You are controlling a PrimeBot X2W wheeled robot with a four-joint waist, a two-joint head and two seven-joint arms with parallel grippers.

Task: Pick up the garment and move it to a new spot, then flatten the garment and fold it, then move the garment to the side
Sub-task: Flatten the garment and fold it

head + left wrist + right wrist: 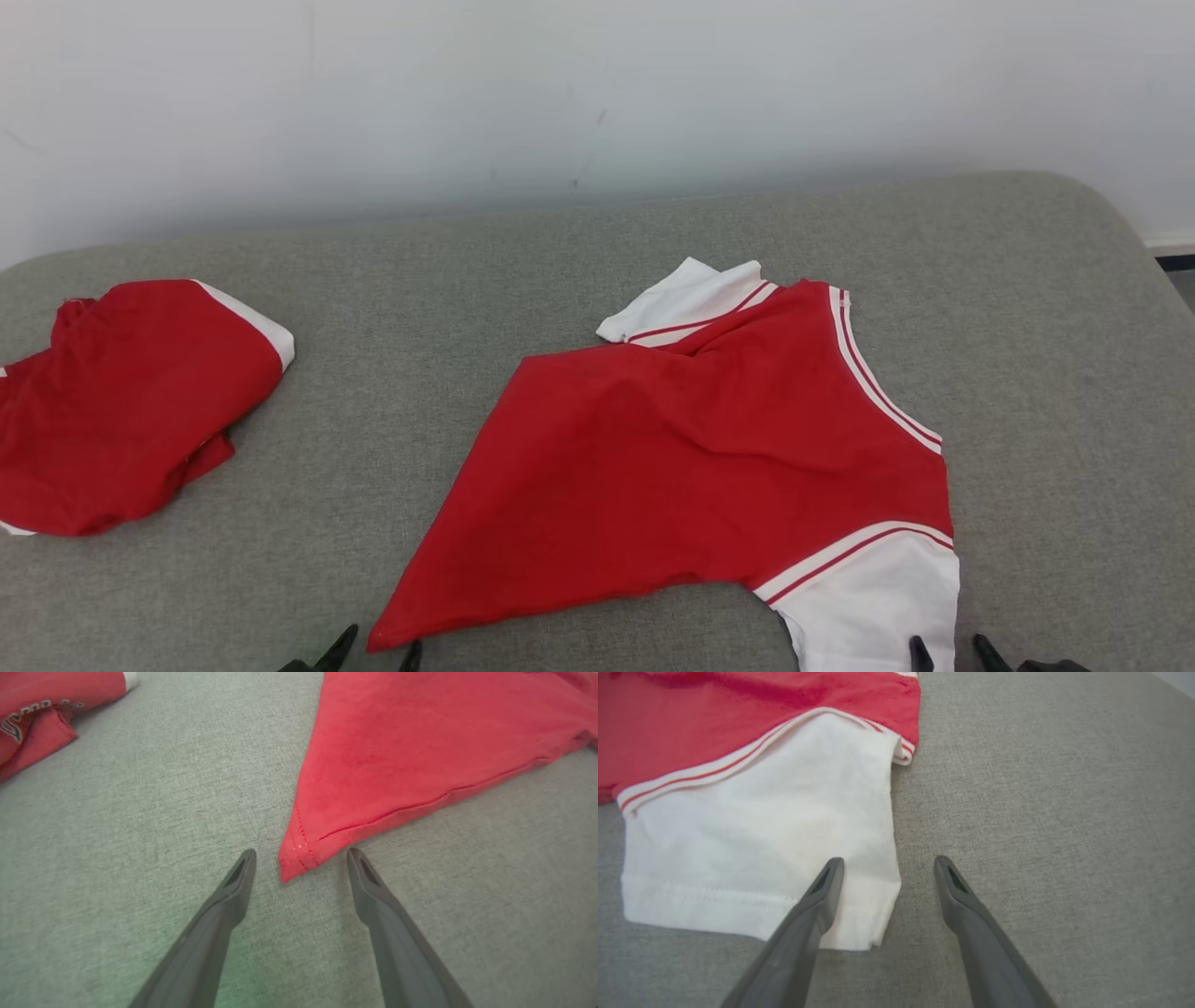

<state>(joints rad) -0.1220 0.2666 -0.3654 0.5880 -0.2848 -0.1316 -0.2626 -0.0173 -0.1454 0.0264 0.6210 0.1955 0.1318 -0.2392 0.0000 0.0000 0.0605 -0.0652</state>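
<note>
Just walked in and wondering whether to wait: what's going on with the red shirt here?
A two-armed robot is working on a red and white garment lying rumpled on the grey cushioned surface. Both pincers are open, holding nothing: the left pincer frames the garment's red bottom corner, the right pincer sits at the edge of its white sleeve. It is not yet flattened. A second red garment lies bunched at the left.

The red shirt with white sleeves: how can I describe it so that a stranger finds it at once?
On the wide grey fabric surface below the white wall lie two red garments. The red shirt with white sleeves lies right of the middle. Unlike the bunched red garment at the left, it is spread out, with white sleeves and striped trim.
</note>
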